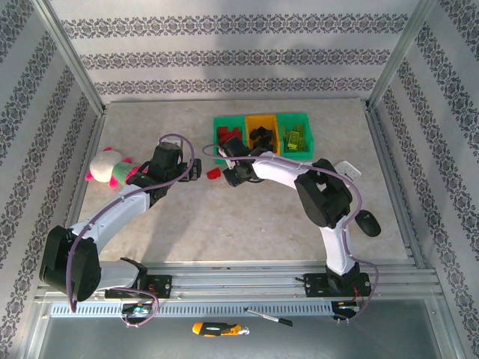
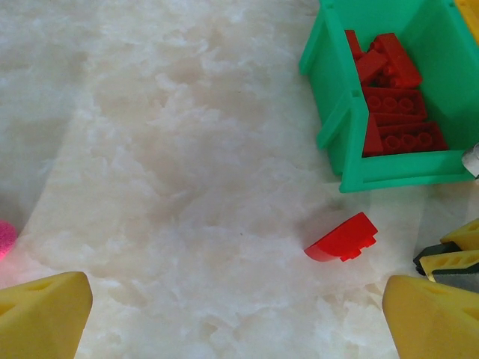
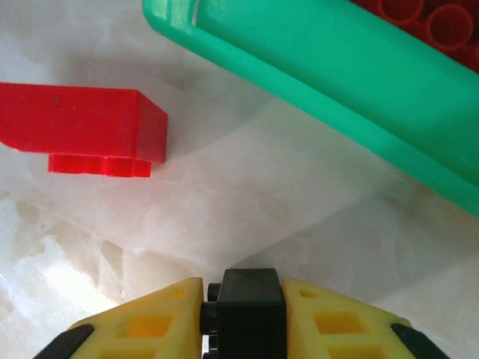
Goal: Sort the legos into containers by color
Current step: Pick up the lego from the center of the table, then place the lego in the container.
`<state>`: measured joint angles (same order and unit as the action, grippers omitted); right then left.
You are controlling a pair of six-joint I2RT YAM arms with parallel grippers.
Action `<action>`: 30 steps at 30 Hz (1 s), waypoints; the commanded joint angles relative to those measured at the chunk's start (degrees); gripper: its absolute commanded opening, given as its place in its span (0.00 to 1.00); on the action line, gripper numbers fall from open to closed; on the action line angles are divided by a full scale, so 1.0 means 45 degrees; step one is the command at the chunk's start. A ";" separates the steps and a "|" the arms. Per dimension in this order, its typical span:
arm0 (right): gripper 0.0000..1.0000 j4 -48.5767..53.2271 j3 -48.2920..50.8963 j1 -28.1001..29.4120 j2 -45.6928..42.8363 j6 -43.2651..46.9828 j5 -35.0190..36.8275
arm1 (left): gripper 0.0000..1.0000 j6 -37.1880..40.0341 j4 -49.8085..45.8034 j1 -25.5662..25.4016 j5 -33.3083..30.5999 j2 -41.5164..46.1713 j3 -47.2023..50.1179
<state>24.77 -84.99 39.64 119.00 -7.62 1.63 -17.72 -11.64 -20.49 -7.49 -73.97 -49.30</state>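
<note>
The right tool (image 3: pixel 243 303) has its two yellow fingers pressed together on a small black plastic brick (image 3: pixel 252 295), held low over the pale marbled surface (image 3: pixel 299 224). Just beyond it and to its left, a loose red plastic brick (image 3: pixel 82 123) lies on the surface, its long axis running side to side in the right wrist view. Past both rises the front wall of a green plastic bin (image 3: pixel 337 90) that holds red bricks, the wrong colour for the black piece. Seen from above, the orange-yellow plastic bin (image 1: pixel 261 117), with black bricks inside, stands next in the row, farther off and to the robot's right of the right tool. The carry therefore probably has to go up, forward and rightward past the green bin. The left tool (image 2: pixel 238 310) hovers with its fingers spread wide and empty. The red plastic brick lies ahead of it and to its right, near the green bin's corner, so that arm looks well placed for the red piece.
</note>
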 commanded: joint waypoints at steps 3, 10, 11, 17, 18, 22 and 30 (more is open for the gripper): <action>0.25 0.0155 0.0287 0.0150 -0.1537 -0.0354 0.0495 | 0.99 -0.0233 -0.0190 0.0193 0.0490 -0.0141 -0.0197; 0.26 -0.0898 0.0823 -0.0395 -0.3622 -0.0226 0.2141 | 0.99 -0.0380 0.0490 0.0175 0.1236 -0.0764 -0.0174; 0.26 -0.1107 0.0796 -0.0598 -0.3665 -0.0225 0.2297 | 0.99 -0.0449 0.0583 0.0176 0.1299 -0.0834 -0.0210; 0.27 -0.1575 -0.0321 -0.2083 -0.2660 -0.0319 0.2009 | 0.99 -0.0199 0.0846 0.0171 0.1806 -0.1097 -0.0290; 0.27 -0.1559 -0.0599 -0.2258 -0.2402 -0.0337 0.1955 | 0.99 -0.0006 0.0930 0.0172 0.1919 -0.1101 -0.0247; 0.27 -0.1461 -0.1704 -0.2851 -0.1200 -0.0299 0.1860 | 0.99 0.1194 0.1336 0.0171 0.2135 -0.1241 -0.0062; 0.29 -0.1153 -0.3160 -0.3339 0.0343 -0.0417 0.1570 | 0.99 0.2472 0.0950 0.0174 0.2703 -0.1535 -0.0515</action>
<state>18.63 -96.31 24.93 119.44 -8.84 9.17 -10.48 -8.05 -20.49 3.03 -80.14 -49.45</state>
